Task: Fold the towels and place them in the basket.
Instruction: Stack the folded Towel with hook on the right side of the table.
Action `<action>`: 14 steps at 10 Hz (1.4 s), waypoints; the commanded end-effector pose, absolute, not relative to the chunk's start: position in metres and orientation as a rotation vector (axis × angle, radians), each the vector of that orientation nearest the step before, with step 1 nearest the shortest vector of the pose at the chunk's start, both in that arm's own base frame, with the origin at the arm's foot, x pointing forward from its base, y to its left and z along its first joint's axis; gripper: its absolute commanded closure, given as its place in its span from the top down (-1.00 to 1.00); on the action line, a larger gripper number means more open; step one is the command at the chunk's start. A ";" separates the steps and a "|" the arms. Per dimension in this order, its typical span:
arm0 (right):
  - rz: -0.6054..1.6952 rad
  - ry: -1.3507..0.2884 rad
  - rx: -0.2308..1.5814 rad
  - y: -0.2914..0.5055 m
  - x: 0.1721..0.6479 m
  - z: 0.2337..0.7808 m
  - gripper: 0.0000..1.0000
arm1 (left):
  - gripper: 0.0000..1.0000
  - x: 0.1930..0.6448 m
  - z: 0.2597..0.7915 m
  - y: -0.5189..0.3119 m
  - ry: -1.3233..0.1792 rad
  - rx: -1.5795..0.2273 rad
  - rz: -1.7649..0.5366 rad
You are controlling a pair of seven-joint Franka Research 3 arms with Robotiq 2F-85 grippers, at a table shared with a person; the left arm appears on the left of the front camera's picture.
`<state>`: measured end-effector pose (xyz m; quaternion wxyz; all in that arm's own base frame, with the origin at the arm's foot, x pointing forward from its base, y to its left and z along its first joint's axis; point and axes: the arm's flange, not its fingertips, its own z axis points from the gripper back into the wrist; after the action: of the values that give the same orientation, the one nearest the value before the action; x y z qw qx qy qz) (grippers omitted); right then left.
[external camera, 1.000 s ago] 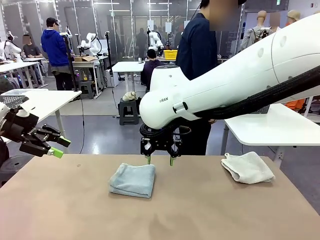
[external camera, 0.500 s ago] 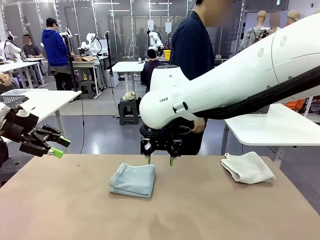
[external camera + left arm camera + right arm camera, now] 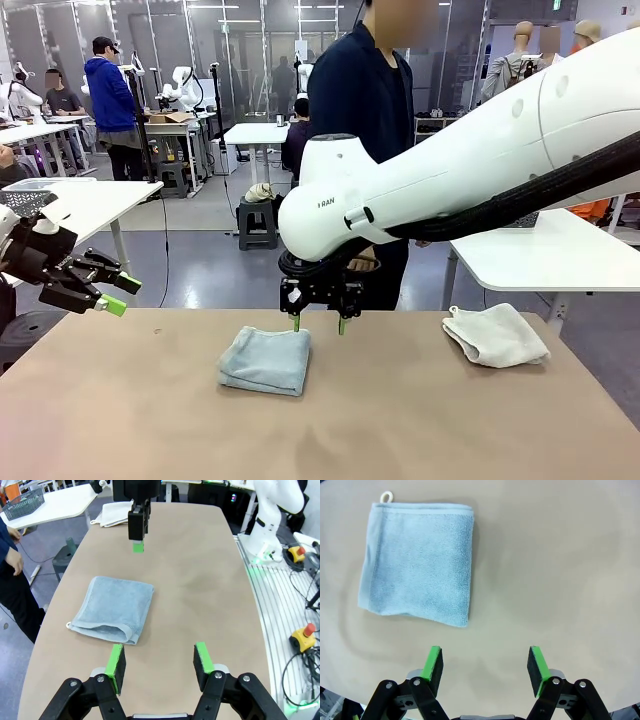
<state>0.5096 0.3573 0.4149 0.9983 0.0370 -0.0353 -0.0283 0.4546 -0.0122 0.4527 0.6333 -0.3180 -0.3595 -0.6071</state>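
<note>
Towels lie on the brown table [image 3: 400, 420]: the pale blue one [image 3: 266, 360], folded into a rough square, sits near the middle of the far half, and the white one [image 3: 496, 334], loosely folded, sits well apart from it toward the robot's right, near the table's far right edge. The right gripper [image 3: 318, 322] hangs pointing down just off the blue towel's right side, above the table and touching nothing; its green-tipped fingers stand spread with an empty gap between them. In the right wrist view the blue towel [image 3: 417, 562] lies flat beyond and to one side of the fingers, with a small hanging loop at one corner and a hemmed band along one edge, and bare tabletop shows between the two pads [image 3: 433, 663]. The left gripper [image 3: 112, 294] is held up in the air at the robot's left, over the left end of the table, fingers also parted and holding nothing. From the left wrist view the blue towel [image 3: 113, 609] lies ahead of its pads [image 3: 116, 661], the white towel [image 3: 116, 514] is at the far end of the table, and a dark mesh basket [image 3: 22, 504] stands on a separate white table beyond. A person in a dark top [image 3: 362, 100] stands at the far side behind the right arm
</note>
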 end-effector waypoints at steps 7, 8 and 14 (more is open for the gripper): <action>-0.210 -0.171 0.112 0.382 0.520 0.335 0.71 | 0.40 0.455 0.454 -0.011 -0.824 -0.731 -1.399; -0.210 -0.191 0.119 0.384 0.520 0.330 0.71 | 0.40 0.455 0.454 -0.011 -0.824 -0.731 -1.399; -0.195 -0.245 0.138 0.385 0.530 0.307 0.71 | 0.40 0.455 0.454 -0.011 -0.824 -0.731 -1.399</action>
<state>0.5321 0.3823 0.3127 0.9891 0.0732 -0.0968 -0.0838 0.4546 -0.0122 0.4527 0.6333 -0.3179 -0.3595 -0.6071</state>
